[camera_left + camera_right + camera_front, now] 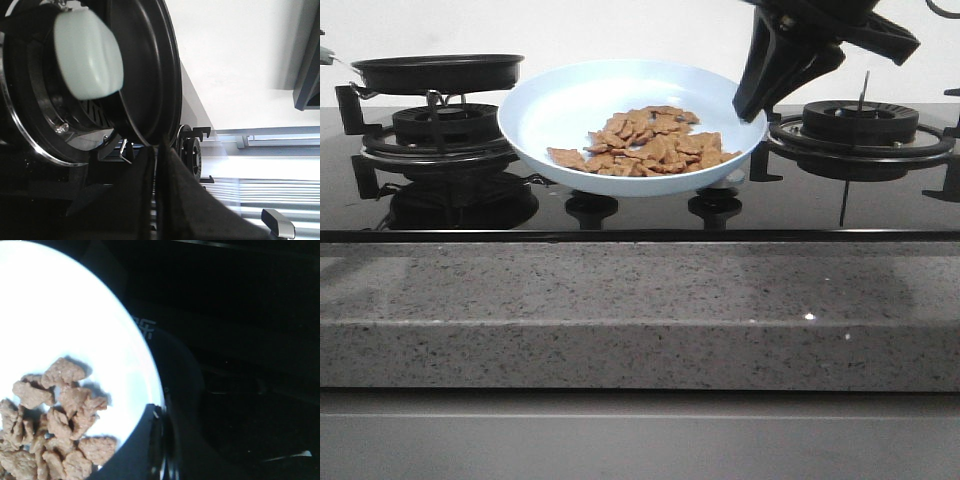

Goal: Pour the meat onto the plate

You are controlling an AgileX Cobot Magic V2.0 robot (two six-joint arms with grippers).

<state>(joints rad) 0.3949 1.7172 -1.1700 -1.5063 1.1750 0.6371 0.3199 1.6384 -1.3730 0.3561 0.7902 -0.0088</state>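
Over glossy stovetop (640, 215), right gripper (752, 105) pinches meat-laden (650, 142) plate (560, 105); left gripper's (156, 165) grip unclear.

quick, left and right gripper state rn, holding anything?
Left gripper: closed on the rim of the black frying pan.
Right gripper: closed on the rim of the plate, with the meat on it.

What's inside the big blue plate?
The plate holds the meat, a heap of small orange-brown pieces lying toward its front right. The rest of the inside is bare. The right tool grips the rim. The heap hides whatever is under it.
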